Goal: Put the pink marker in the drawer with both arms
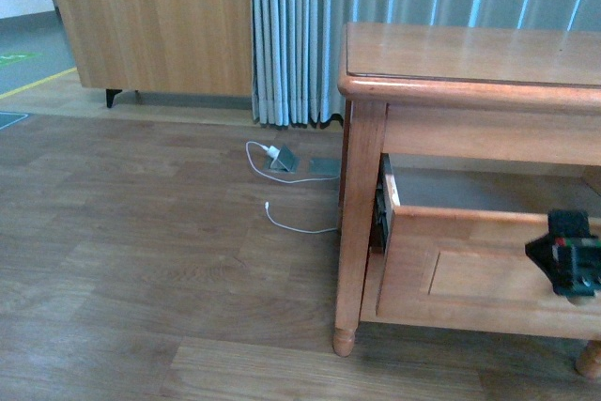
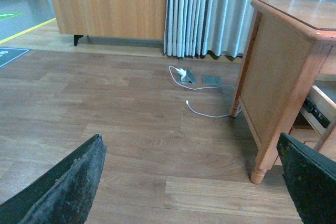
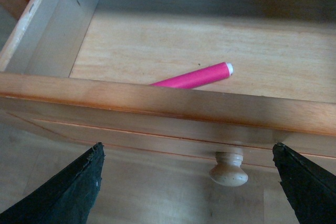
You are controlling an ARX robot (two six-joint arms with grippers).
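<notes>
Landmark: the drawer (image 3: 173, 106), the upper one of the wooden cabinet (image 1: 451, 53), stands pulled out, so its pale inside is open from above.
Pink marker: the pink marker (image 3: 197, 76) lies flat on the drawer's floor, just behind the front panel, slanted, its paler tip pointing deeper in. It touches no gripper, so the placing itself looks done.
Knob: the round pale knob (image 3: 229, 170) on the drawer front hangs free, just ahead of the right gripper; nothing is clamped on it.
Right gripper: the right gripper (image 3: 186, 187) hovers in front of the drawer, its 2 fingers (image 3: 68, 192) spread wide to either side of the knob and holding nothing. In the front view it shows as a black block (image 1: 566, 253) against the drawer front. Probably it is posted there to push the drawer closed or take the knob.
Left gripper: the left gripper (image 2: 199, 182) is well off to the cabinet's side, high over the floor, its 2 fingers apart and empty; it seems parked clear of the drawer's path.
Floor: a white cable (image 1: 282, 216) lies beyond the cabinet's leg, out of the way.
Remaining: by my judgement, only closing the drawer, if that is wanted.
</notes>
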